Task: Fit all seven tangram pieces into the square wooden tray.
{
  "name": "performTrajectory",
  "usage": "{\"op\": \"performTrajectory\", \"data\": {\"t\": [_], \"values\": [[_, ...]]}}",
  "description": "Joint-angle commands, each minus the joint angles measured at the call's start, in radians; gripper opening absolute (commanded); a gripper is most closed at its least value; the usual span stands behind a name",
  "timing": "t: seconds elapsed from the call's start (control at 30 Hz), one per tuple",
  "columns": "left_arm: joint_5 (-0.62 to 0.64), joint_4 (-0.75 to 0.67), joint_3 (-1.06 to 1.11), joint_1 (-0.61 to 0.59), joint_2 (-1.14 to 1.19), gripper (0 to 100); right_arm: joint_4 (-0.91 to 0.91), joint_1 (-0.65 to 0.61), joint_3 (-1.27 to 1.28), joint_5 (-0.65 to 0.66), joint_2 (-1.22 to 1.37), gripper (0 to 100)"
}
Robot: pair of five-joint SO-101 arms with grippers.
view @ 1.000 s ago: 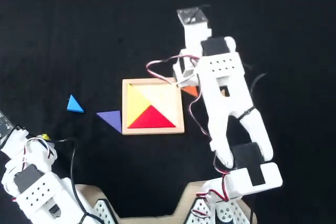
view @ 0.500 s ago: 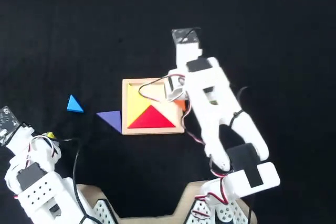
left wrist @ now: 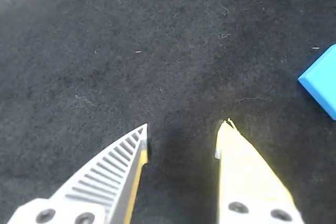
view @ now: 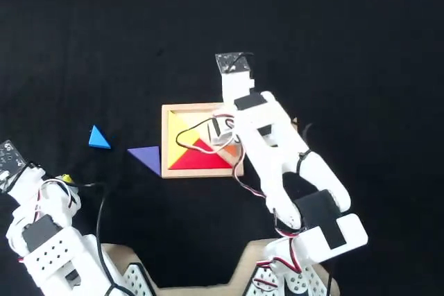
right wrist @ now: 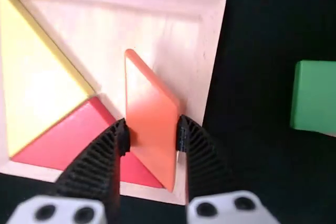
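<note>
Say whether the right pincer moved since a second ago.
Yes. In the high view, the right pincer with its orange piece went left, from beside the tray to over it.

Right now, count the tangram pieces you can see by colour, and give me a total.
yellow piece: 1
red piece: 1
orange piece: 1
green piece: 1
blue piece: 1
purple piece: 1
tan piece: 1
Total: 7
</note>
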Motion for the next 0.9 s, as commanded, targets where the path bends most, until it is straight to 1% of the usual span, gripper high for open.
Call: {"op": "performTrajectory", "data": {"t": [0.0, 0.13, 0.17, 0.3, 0.33, 0.43, 0.53, 0.63, 0.7, 0.83, 0.87], "values": [[-0.008, -0.008, -0.007, 0.015, -0.009, 22, -0.018, -0.014, 0.001, 0.011, -0.053, 1.2], [-0.008, -0.008, -0.007, 0.015, -0.009, 22, -0.023, -0.014, 0.002, 0.018, -0.050, 1.9], [-0.008, -0.008, -0.007, 0.015, -0.009, 22, -0.018, -0.015, 0.004, 0.018, -0.050, 3.7], [-0.008, -0.009, -0.005, 0.015, -0.009, 22, 0.006, -0.015, 0.004, 0.018, -0.051, 17.5], [-0.008, -0.009, -0.005, 0.015, -0.009, 22, 0.012, -0.017, 0.004, 0.018, -0.053, 19.3], [-0.008, -0.009, -0.005, 0.015, -0.009, 22, 0.018, -0.035, 0.005, 0.023, -0.056, 19.7], [-0.008, -0.009, -0.005, 0.015, -0.009, 22, 0.018, -0.064, 0.007, 0.068, -0.056, 19.8], [-0.008, -0.009, -0.005, 0.015, -0.009, 22, 0.018, -0.091, 0.018, 0.074, -0.058, 19.8], [-0.008, -0.009, -0.005, 0.015, -0.009, 22, 0.017, -0.084, 0.013, 0.074, -0.058, 19.8], [-0.008, -0.009, -0.005, 0.015, -0.009, 22, 0.012, -0.032, -0.047, 0.075, -0.059, 19.6], [-0.008, -0.009, -0.005, 0.015, -0.009, 22, 0.009, -0.026, -0.068, 0.083, -0.056, 18.4]]}}
